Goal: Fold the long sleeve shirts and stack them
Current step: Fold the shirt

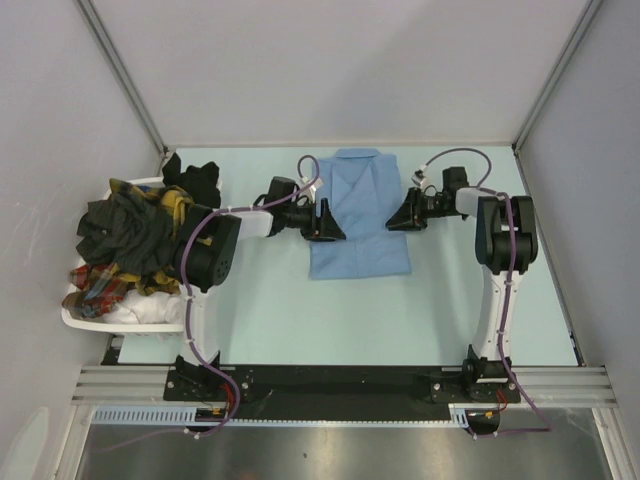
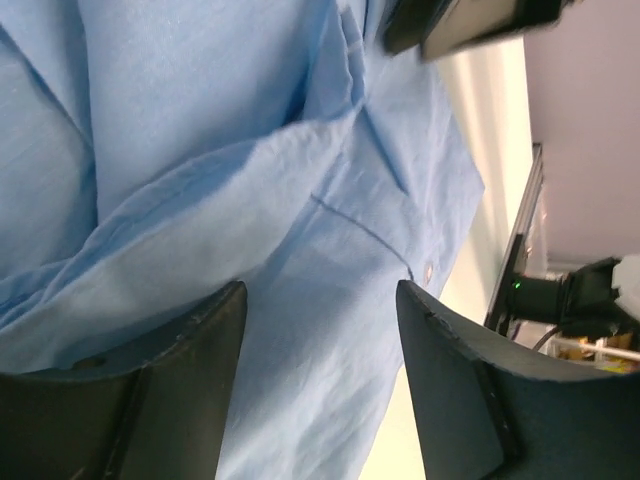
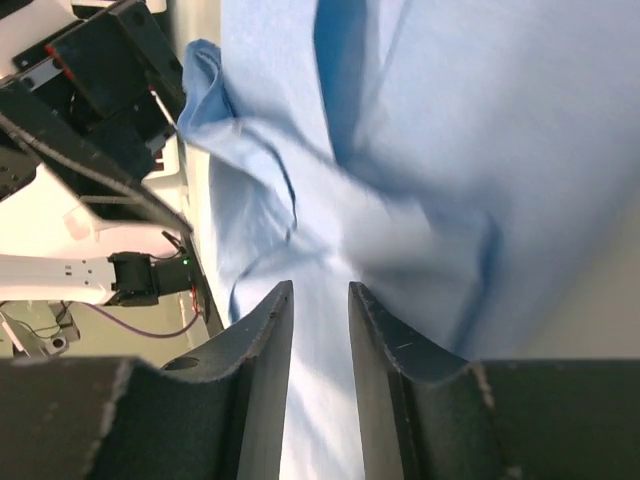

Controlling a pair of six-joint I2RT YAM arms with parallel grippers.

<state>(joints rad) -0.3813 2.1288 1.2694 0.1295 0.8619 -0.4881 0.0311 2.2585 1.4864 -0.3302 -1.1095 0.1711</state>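
A plain light blue shirt [image 1: 358, 215] lies flat on the table at the back middle, collar at the far end, its sides folded in. My left gripper [image 1: 328, 225] is at its left edge. In the left wrist view the gripper [image 2: 320, 290] stands wide open over the blue cloth [image 2: 200, 120], with nothing between the jaws. My right gripper [image 1: 405, 215] is at the shirt's right edge. In the right wrist view the gripper [image 3: 320, 290] shows a narrow gap over the blurred blue cloth [image 3: 480, 130]. Dark green-black [image 1: 125, 228], yellow-black plaid [image 1: 172, 200] and red plaid [image 1: 100, 283] shirts lie heaped at the left.
The heap sits in a white slatted basket [image 1: 120, 318] at the table's left edge, and a dark piece [image 1: 195, 178] hangs over its far side. Grey walls close in the back and sides. The arm bases [image 1: 340, 385] stand at the near edge.
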